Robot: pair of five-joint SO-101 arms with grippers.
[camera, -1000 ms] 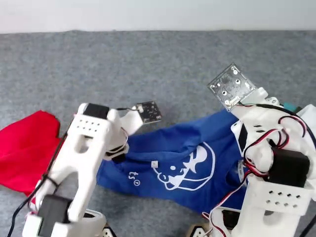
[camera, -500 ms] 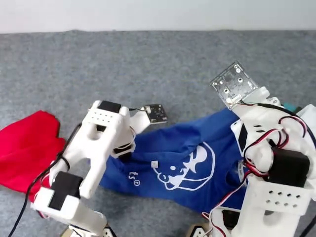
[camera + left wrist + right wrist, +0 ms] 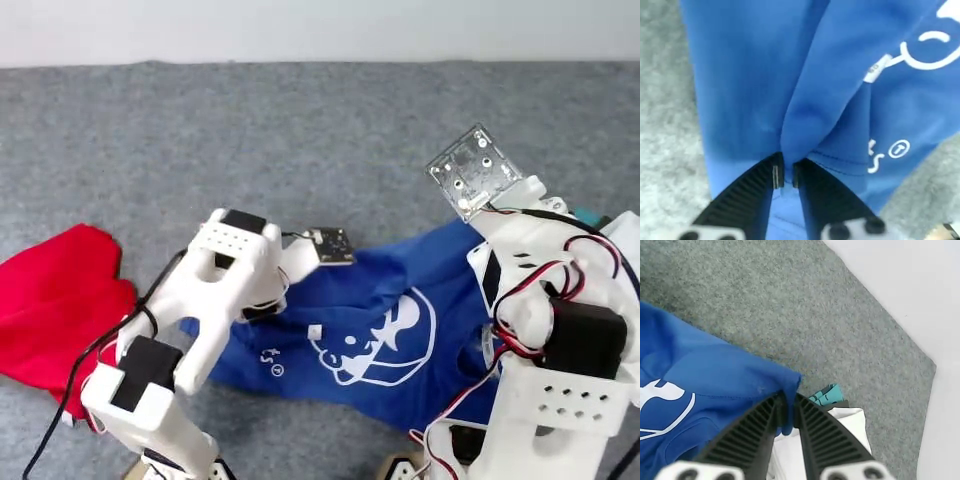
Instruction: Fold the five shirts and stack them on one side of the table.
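A blue shirt (image 3: 380,330) with a white print lies spread on the grey table between the two arms. My left gripper (image 3: 788,172) is shut on a pinched fold of the blue shirt (image 3: 840,85) near its left edge; the arm (image 3: 215,300) stands over that edge. My right gripper (image 3: 788,407) is shut on the blue shirt's (image 3: 705,380) edge at the right side, under the right arm (image 3: 545,300). A red shirt (image 3: 50,300) lies crumpled at the far left.
White cloth (image 3: 835,440) and a teal garment (image 3: 827,394) lie bunched at the right edge of the table (image 3: 300,130), beside the right arm. The grey table's far half is bare up to the pale wall.
My left arm has moved down a little and shut its gripper on the blue shirt. The right arm has stayed nearly still.
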